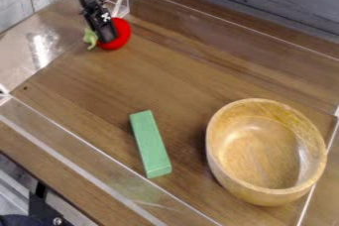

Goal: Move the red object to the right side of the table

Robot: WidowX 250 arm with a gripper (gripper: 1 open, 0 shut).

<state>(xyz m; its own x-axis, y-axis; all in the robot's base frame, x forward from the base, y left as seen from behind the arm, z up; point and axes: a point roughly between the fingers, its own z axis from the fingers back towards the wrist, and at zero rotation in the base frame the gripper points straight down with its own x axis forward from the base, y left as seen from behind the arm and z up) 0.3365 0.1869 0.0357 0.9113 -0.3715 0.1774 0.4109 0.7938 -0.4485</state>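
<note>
The red object (115, 35) is a small round bright-red toy with a green stem end on its left side. It sits at the far left of the dark wood table (199, 71), near the back acrylic wall. My gripper (98, 24) comes down on it from above, and its dark fingers look shut on the toy's left top part. The fingertips blend with the toy, so the exact contact is hard to make out.
A green rectangular block (150, 143) lies near the front centre. A large wooden bowl (267, 150) stands at the front right. Low clear acrylic walls (225, 17) border the tabletop.
</note>
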